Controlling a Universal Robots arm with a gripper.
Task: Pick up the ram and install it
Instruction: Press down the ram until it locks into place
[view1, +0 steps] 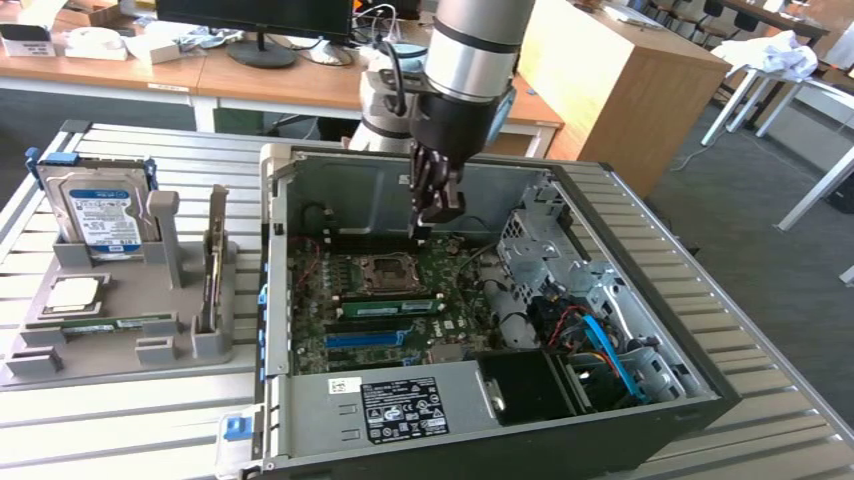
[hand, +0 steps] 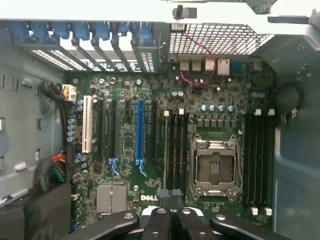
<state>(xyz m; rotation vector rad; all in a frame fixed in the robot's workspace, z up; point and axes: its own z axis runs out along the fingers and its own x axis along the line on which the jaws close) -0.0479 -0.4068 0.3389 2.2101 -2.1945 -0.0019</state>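
The ram (view1: 107, 323) reads as the long green stick lying flat in the grey holder (view1: 200, 345) at the lower left of the exterior view. It sits just below the square processor chip (view1: 74, 293) and in front of the upright hard drive (view1: 96, 215). A similar green strip (view1: 387, 298) lies among the memory slots beside the empty processor socket (view1: 387, 268) at mid-frame; whether that is a seated module cannot be told. Such a stick is probably very light and stiff, yet fragile. Its thin board would likely crack if bent, and its chips and edge contacts should not be pinched. The safest hold is likely across the flat faces near the middle of the long upper edge, or by the two short ends. The gripper (view1: 434, 225) hangs inside the open computer case (view1: 641, 400), at the centre of the exterior view and well apart from the holder. Its jaws are fully together and nothing is visible between them. In the wrist view the gripper (hand: 167, 197) hovers above the motherboard (hand: 150, 197), over the slots beside the socket (hand: 214, 167).
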